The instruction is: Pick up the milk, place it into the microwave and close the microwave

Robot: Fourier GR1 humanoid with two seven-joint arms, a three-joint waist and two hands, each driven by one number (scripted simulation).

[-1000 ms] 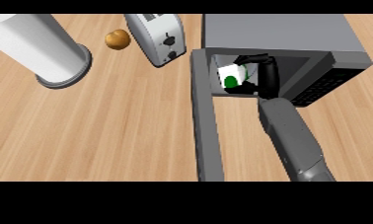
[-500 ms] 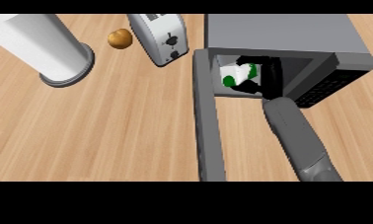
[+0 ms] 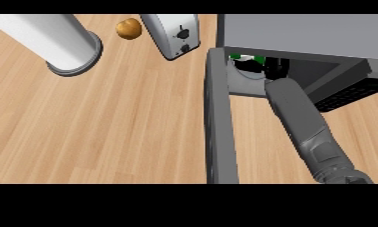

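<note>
The milk carton (image 3: pixel 248 66), white with green marks, is inside the open microwave (image 3: pixel 295 33), just past its front-left corner and mostly hidden under the microwave's top. My right hand (image 3: pixel 274 66) reaches into the cavity from the grey forearm (image 3: pixel 303 121), its black fingers curled round the carton's right side. The microwave door (image 3: pixel 219 121) stands swung open, running down toward me left of the forearm. My left hand does not show.
A silver toaster (image 3: pixel 176 33) stands just left of the microwave. A brown round item (image 3: pixel 128 28) lies beside it. A tall white cylinder (image 3: pixel 55 41) stands at the far left on the wooden counter (image 3: pixel 111 121).
The right hand has carried the milk deeper into the microwave, so both are now largely hidden under its top. The forearm has stretched further forward.
</note>
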